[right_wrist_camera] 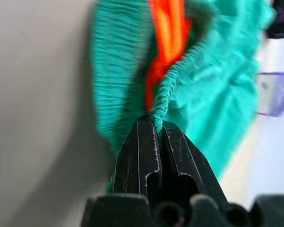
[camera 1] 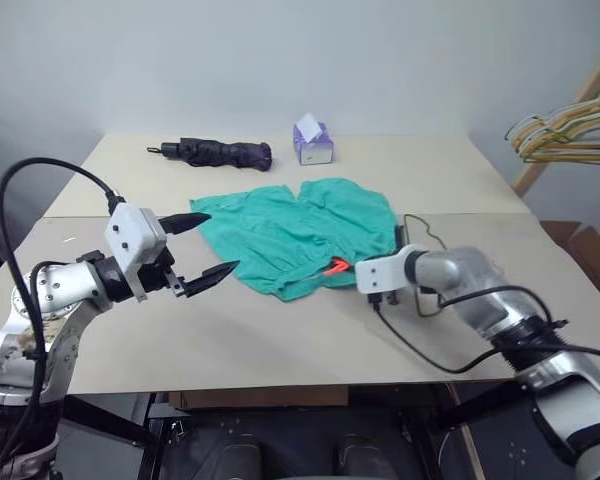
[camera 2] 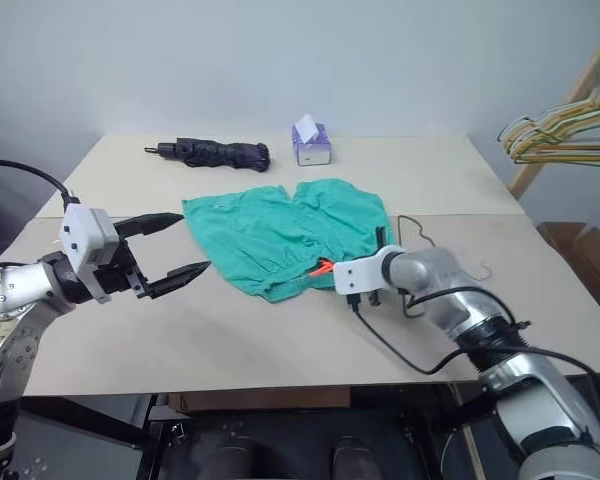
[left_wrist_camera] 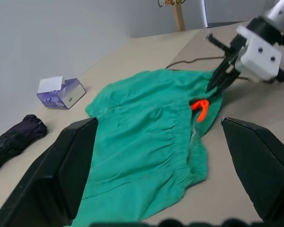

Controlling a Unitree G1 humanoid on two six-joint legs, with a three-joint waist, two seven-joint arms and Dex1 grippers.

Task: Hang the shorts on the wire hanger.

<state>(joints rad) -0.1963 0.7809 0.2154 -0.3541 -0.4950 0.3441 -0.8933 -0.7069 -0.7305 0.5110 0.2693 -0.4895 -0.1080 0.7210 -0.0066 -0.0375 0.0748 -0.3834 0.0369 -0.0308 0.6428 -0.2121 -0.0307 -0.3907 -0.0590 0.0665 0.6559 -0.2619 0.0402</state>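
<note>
Shorts: the teal-green shorts (camera 1: 295, 235) lie spread flat on the beige counter (camera 1: 280, 340), near its middle, with the gathered waistband toward the robot and a small orange-red tab (camera 1: 336, 266) at the waistband edge.
Right gripper: the right gripper (left_wrist_camera: 217, 81) is at the waistband beside the tab; its jaws are clenched on a fold of the elastic edge.
Left gripper: the left gripper (camera 1: 208, 248) hovers above the counter just beside the left edge of the shorts; its jaws are spread wide and grasp nothing.
Wire hanger: a thin wire hanger (camera 2: 440, 250) lies on the counter close to the right arm, partly hidden by it.
Far side of counter: a folded dark umbrella (camera 1: 220, 152) and a purple tissue box (camera 1: 312, 142).
Right edge: a bunch of hangers (camera 1: 570, 130) on a wooden rack.
</note>
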